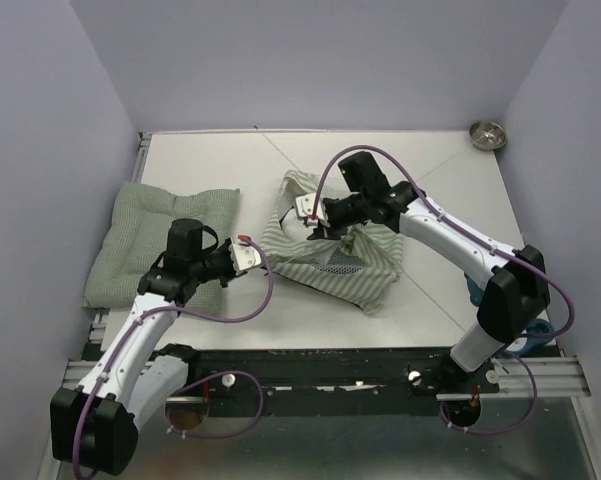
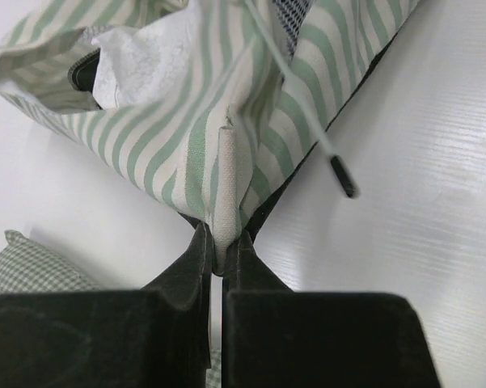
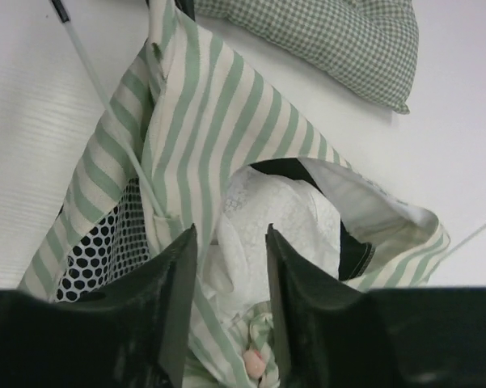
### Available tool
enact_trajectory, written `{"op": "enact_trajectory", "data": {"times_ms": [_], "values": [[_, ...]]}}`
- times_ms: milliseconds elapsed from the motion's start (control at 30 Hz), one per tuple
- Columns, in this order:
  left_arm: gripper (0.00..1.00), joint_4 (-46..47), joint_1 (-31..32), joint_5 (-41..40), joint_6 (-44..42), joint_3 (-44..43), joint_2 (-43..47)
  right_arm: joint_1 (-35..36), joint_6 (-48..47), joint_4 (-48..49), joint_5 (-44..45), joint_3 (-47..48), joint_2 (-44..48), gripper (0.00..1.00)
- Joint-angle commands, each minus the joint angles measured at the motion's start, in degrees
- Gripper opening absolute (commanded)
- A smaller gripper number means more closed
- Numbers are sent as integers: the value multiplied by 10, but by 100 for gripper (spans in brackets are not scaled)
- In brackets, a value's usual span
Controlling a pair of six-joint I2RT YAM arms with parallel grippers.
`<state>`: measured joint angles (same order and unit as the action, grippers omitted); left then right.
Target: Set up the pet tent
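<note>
Left claw (image 2: 222, 260): pressed together on a whitish webbing strip (image 2: 226, 186) sewn at one corner of the pet tent (image 2: 194, 105).
Right claw (image 3: 226, 267): fingers (image 3: 174, 283) apart, poised over the tent's crumpled middle; white lacy lining (image 3: 267, 218) shows in the gap. I cannot tell whether either finger touches cloth.
Pet tent: slumped on the bench (image 1: 430, 290) between the two claws, reaching from the left claw's tips to beneath the right claw.
Mesh window (image 3: 105, 250): just outside one finger of the right claw, lying slack.
Pole (image 2: 307, 105): thin whitish rod, coming out of the stripes ahead of the left claw and slanting off to its right; the black tip rests over bare bench.
Pink tag (image 3: 255, 364): low between the right claw's fingers, among bunched folds.
Cushion (image 1: 160, 240): green checked, behind and beside the left claw, apart from the tent.
Metal bowl (image 1: 487, 133): far beyond the right claw, at the bench's back corner.
In the way: loose striped folds heaped under the right claw; the left arm's purple cable (image 1: 260, 300) loops near the tent's near edge.
</note>
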<state>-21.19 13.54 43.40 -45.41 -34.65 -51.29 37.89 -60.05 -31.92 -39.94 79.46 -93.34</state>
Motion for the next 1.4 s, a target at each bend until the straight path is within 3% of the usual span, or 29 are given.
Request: {"op": "enact_trajectory", "data": {"times_ms": [0, 167, 267, 400, 633, 833, 1300, 1367], "values": [[0, -19, -7, -4, -21, 10, 37, 13, 19, -44, -15, 48, -31, 52], [0, -21, -7, -6, -20, 14, 49, 26, 32, -76, -64, 107, -47, 56], [0, -21, -7, -3, -17, 13, 48, 31, -33, -137, -112, 122, -44, 56], [0, -29, -7, -5, -13, 6, 48, 48, -116, -157, -132, 73, -5, 52], [0, -18, -7, -11, 10, 20, 66, 100, -112, 4, -113, -68, 48, 46], [0, -25, -7, -15, 14, 19, 72, 132, -24, 127, -74, -72, 19, 43], [0, -40, -6, -20, 10, 19, 86, 138, -61, 143, -40, -72, -34, 36], [0, -46, -7, -22, 8, 19, 87, 138, -60, 144, -34, -70, -39, 25]]}}
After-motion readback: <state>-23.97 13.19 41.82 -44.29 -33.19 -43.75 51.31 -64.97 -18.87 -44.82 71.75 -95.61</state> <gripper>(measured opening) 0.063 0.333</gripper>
